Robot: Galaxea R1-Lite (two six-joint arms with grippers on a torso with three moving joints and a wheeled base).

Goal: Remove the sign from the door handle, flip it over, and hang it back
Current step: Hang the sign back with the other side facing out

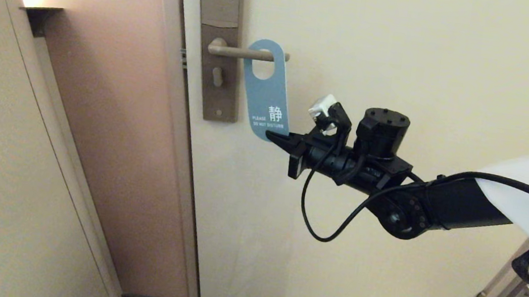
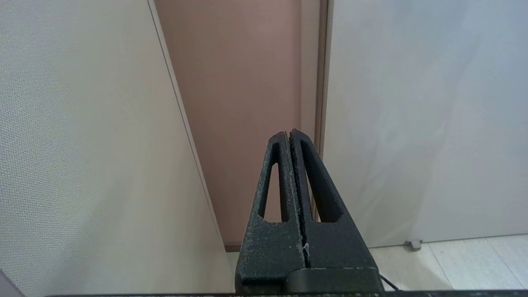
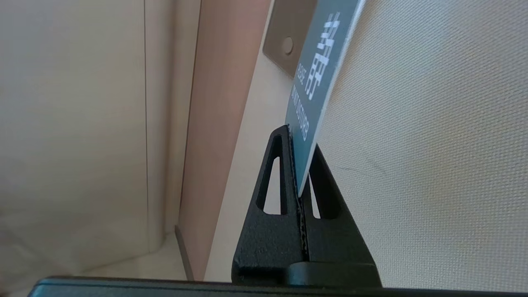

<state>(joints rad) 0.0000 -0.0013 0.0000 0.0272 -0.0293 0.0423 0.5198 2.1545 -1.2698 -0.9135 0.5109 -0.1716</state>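
We see the right end effector [image 1: 276, 137] clamped on the bottom edge of the sign [image 1: 267, 89], its two black fingers [image 3: 280, 173] pressed together with the card's lower rim pinched between them. The right wrist view shows this closely: the blue face with its white lettering rises out of the finger tips, slanting away from the pale door [image 3: 433, 144] behind it. From the head view, the right arm reaches in from the right side, roughly level, with a black cable looping below the wrist

The sign hangs on the door handle [image 1: 235, 51], the lever passing through its oval hole, blue "DO NOT DISTURB" face toward us. Its lower end is swung slightly to the right, toward the end effector. The handle juts to the right from a tall brown backplate [image 1: 219, 43] near the door's left edge

The left end effector [image 2: 292, 140] is fully closed on nothing, its fingers touching along their length. It points at the lower part of the door frame [image 2: 321, 103], where a pinkish wall [image 2: 235, 103] meets it, well apart from the sign
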